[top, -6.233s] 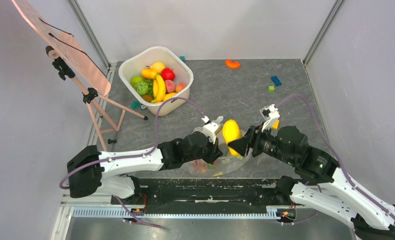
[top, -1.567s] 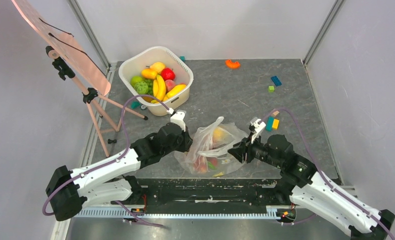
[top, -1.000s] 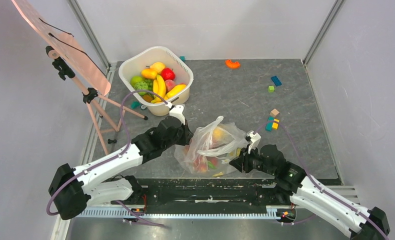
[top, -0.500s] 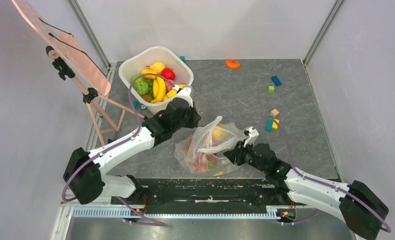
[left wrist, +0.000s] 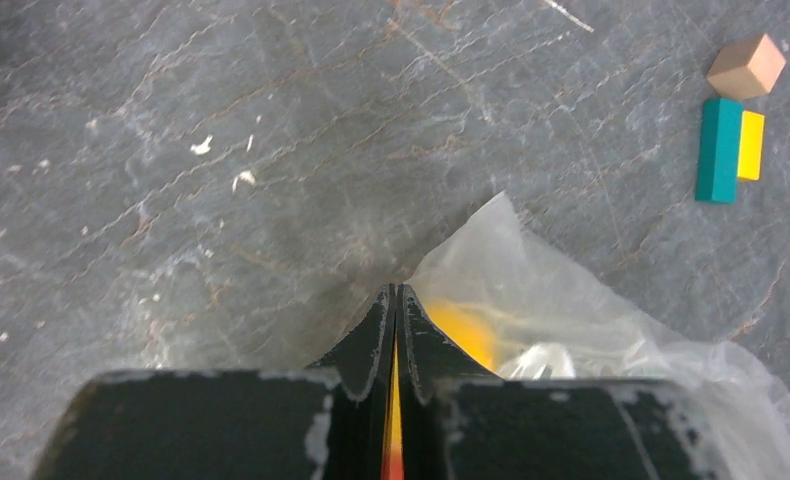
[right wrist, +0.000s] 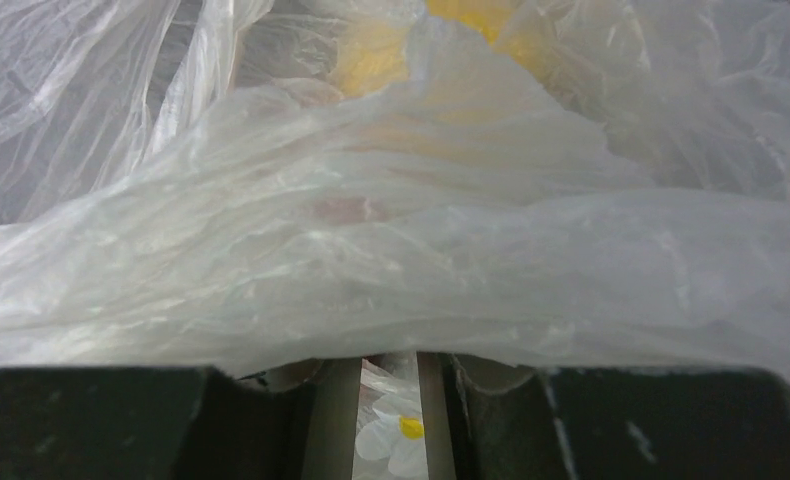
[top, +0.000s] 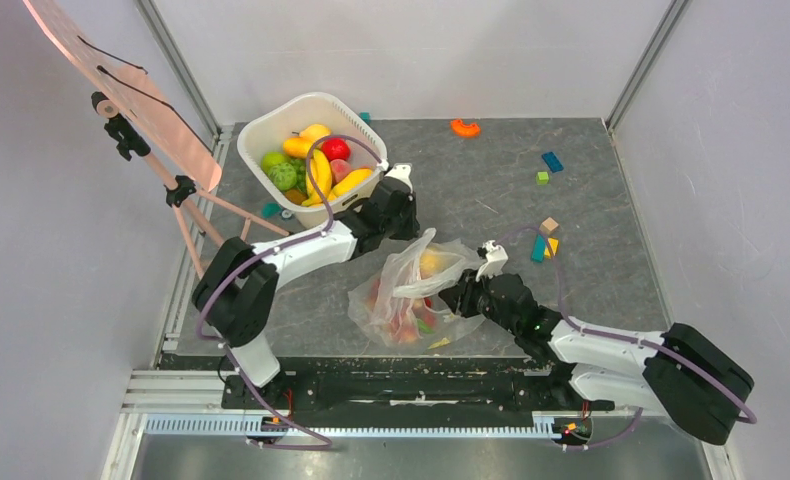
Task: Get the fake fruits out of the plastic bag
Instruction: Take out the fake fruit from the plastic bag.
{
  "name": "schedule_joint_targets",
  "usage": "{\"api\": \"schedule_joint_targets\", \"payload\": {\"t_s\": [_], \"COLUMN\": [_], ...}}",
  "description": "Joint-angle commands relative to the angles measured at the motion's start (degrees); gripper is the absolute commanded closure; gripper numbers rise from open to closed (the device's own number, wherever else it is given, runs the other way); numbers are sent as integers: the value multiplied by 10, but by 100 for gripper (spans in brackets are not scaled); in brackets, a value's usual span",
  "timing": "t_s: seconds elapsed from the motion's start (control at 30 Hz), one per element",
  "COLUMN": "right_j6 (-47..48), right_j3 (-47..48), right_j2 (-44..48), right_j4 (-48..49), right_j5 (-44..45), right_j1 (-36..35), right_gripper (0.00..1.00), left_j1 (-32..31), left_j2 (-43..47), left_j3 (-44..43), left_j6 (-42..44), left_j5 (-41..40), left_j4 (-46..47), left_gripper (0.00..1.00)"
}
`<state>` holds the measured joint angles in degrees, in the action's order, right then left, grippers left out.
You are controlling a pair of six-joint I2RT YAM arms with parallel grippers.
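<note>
Pressing together at the far edge of the plastic bag (top: 411,290), the left fingers (left wrist: 371,340) perhaps caught film; I could not tell. Limp and slippery, the bag slumped on the bench (top: 491,190) around light-looking fake fruits (top: 402,322), and seemed best taken by bunched film. The right fingers (right wrist: 333,420) stood slightly apart beneath it.

Nothing readable is showing: no text, label, brand or number is appearing on the plastic bag (top: 411,290) lying ahead of the jaws.
</note>
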<state>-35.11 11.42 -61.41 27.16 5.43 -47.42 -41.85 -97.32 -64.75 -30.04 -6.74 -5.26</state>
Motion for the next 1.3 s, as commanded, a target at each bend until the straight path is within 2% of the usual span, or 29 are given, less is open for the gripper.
{"api": "schedule_joint_targets", "payload": {"t_s": [0.0, 0.33, 0.47, 0.6, 0.77, 0.9, 1.03, 1.27], "right_j6": [7, 23, 29, 41, 57, 65, 66, 72], "right_j3": [29, 34, 36, 43, 52, 61, 74, 91], "right_j2": [-23, -37, -43, -56, -76, -87, -106, -145], "right_j4": [33, 29, 29, 30, 36, 42, 40, 61], "right_j5": [22, 30, 36, 39, 42, 49, 51, 19], "right_j1": [-1, 0, 0, 2, 6, 11, 22, 28], "right_gripper": [72, 69, 65, 58, 47, 38, 35, 30], "left_j1": [4, 17, 18, 19, 18, 17, 14, 5], "left_j2": [-37, -125, -139, -146, -144, -139, -136, -128], "left_j3": [-65, -98, -91, -75, -41, -14, 6, 27], "left_j6": [25, 19, 6, -5, -21, -31, -35, -37], "left_j5": [15, 6, 15, 46, 92, 114, 130, 139], "left_j4": [44, 41, 37, 44, 71, 88, 101, 111], "left_gripper": [94, 89, 80, 78, 81, 90, 98, 98]}}
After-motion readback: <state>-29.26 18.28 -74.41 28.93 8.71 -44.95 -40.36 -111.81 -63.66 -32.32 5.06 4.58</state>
